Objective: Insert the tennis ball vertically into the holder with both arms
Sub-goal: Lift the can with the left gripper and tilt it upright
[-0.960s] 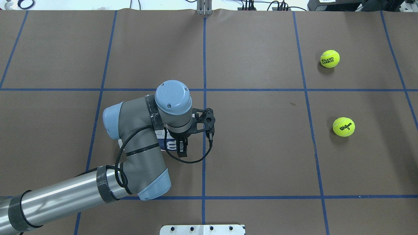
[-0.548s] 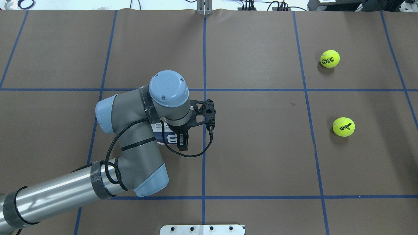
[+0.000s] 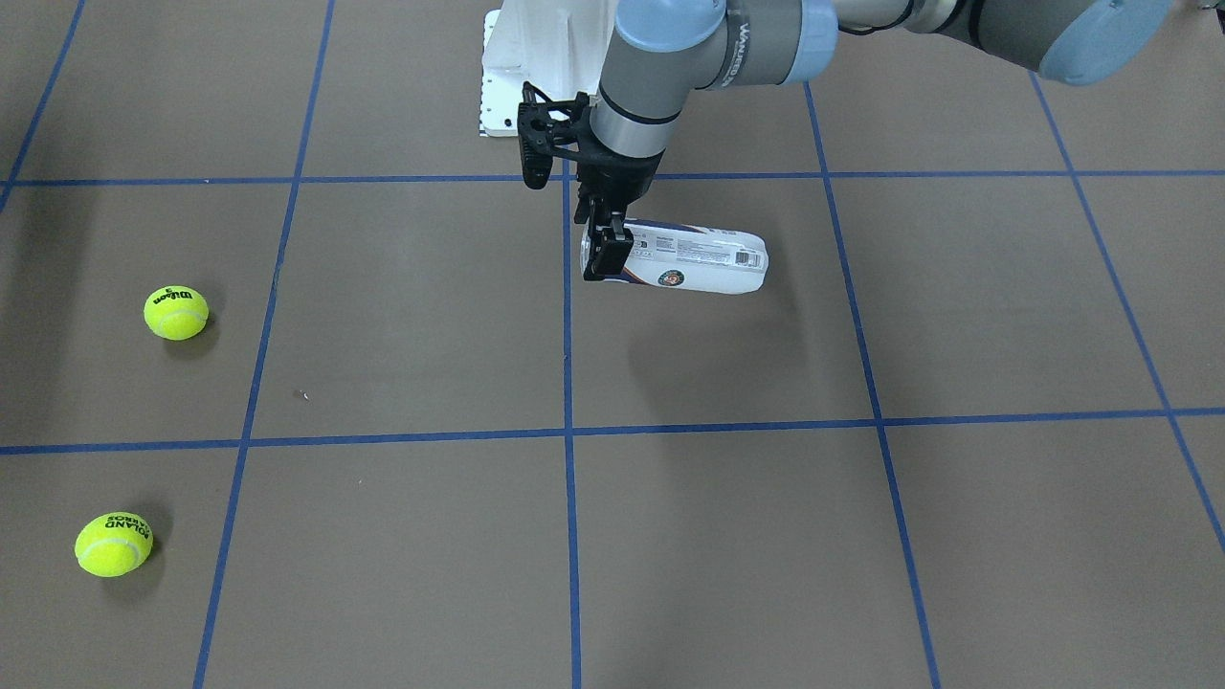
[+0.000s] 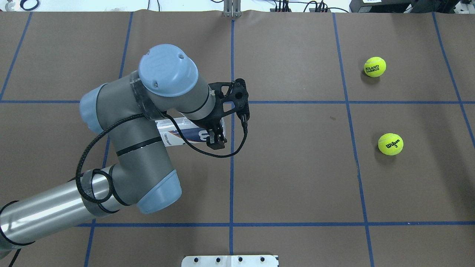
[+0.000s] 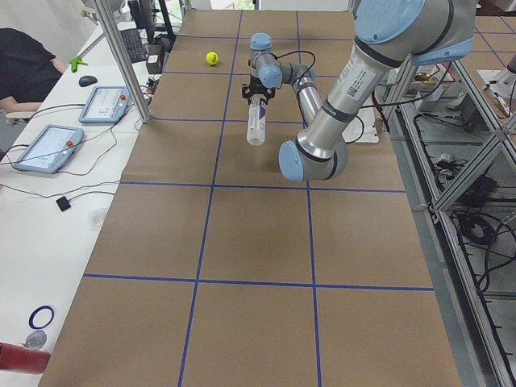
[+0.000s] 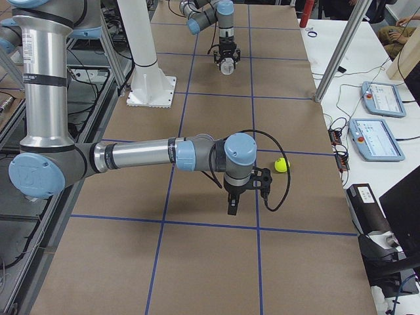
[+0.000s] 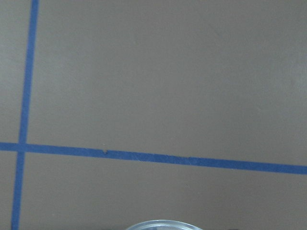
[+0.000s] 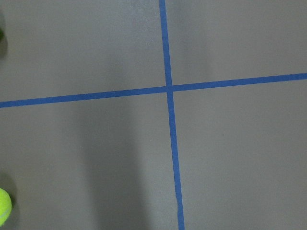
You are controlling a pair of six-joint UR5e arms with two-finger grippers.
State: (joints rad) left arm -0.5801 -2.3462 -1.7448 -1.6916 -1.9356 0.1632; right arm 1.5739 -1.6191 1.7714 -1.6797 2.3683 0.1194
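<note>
My left gripper is shut on one end of the holder, a clear can with a white and navy label. The holder lies nearly level in the air, its shadow on the table below it. The gripper comes down on it from above. Its rim peeks in at the bottom of the left wrist view. Two yellow tennis balls, one farther back and one nearer, rest on the right of the table. My right gripper hangs just above the table near a ball; I cannot tell if it is open or shut.
Blue tape lines divide the brown table cover into squares. The white base plate sits at the near edge. Desks with tablets and a seated person flank the table's far side.
The left arm has risen and swung away from the robot, lifting the holder off the table. The balls have not moved.
</note>
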